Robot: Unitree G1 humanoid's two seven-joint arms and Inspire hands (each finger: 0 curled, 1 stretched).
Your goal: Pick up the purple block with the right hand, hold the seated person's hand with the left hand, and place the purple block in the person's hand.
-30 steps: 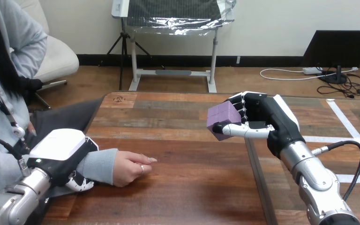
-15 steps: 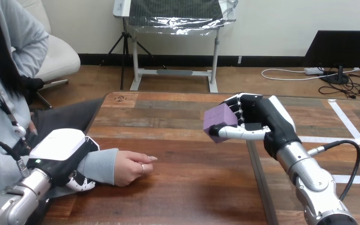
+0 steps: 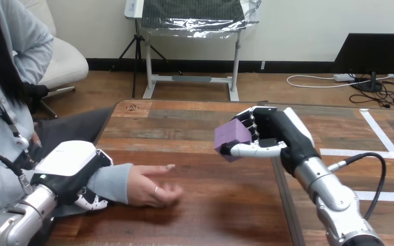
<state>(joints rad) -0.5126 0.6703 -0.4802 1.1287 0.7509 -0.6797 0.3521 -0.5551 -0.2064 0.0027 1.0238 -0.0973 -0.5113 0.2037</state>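
The right hand point(image 3: 277, 134) has its fingers point(image 3: 250, 121) and thumb closed around the purple block point(image 3: 232, 138). The block is held clear above the worktop point(image 3: 210, 205), sticking out just past the fingertips toward the person. The left hand point(image 3: 69, 166) lies over the person's wrist point(image 3: 114, 180), its fingers point(image 3: 90, 201) curled round it on the near side. Just beyond those fingers the person's hand point(image 3: 151, 185) rests on the worktop, well apart from the block.

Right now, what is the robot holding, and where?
Right hand clamps the purple block, fingers on its right side, thumb under it; left hand curls round the person's wrist.
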